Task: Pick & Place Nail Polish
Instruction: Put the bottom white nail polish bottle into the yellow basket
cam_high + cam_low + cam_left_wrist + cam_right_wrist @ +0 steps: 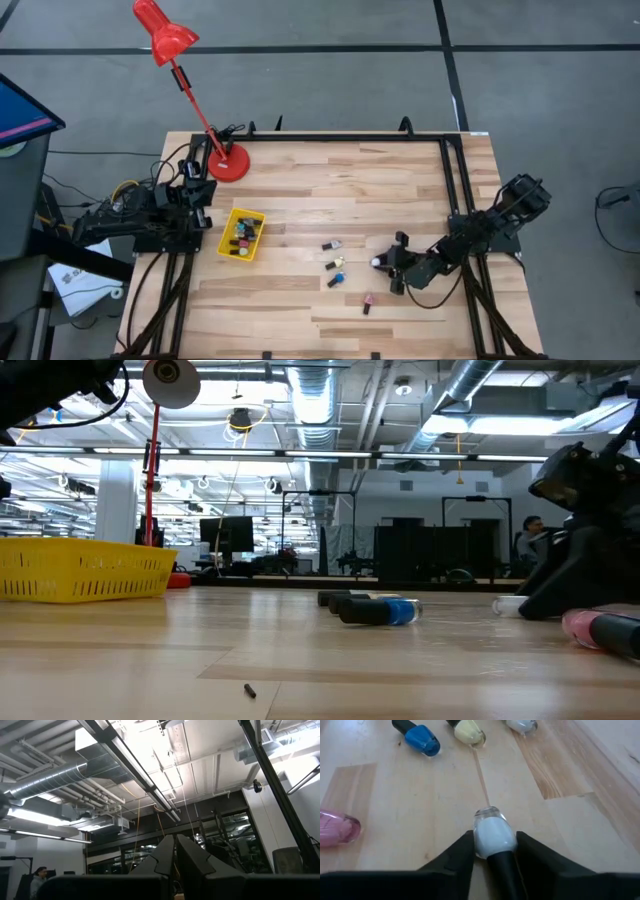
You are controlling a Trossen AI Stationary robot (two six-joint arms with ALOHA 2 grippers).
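Note:
A white nail polish bottle (492, 834) with a black cap lies on its side between the fingers of my right gripper (388, 266), low over the table's right half. My right gripper (493, 851) is closing on it. Three more bottles (335, 263) lie loose at the table's middle, among them a blue one (422, 739), and a pink one (367, 303) lies nearer the front. A yellow basket (242, 233) at the left holds several bottles. My left gripper (175, 851) is shut, parked at the table's left edge (195, 195), pointing up at the ceiling. My right gripper is closing its two fingers on the white bottle, on the sides of its body where it meets the black cap (490, 845). The fingers come slanting down from the table's right and lie along the bottle. The cap points back toward the wrist. The bottle lies at table level (508, 603).
A red desk lamp (228, 163) stands at the far left corner. A pale yellow bottle (469, 731) and the blue one lie just ahead of my right gripper. The pink bottle (337, 827) is beside it. A tiny dark speck (249, 689) lies near the front.

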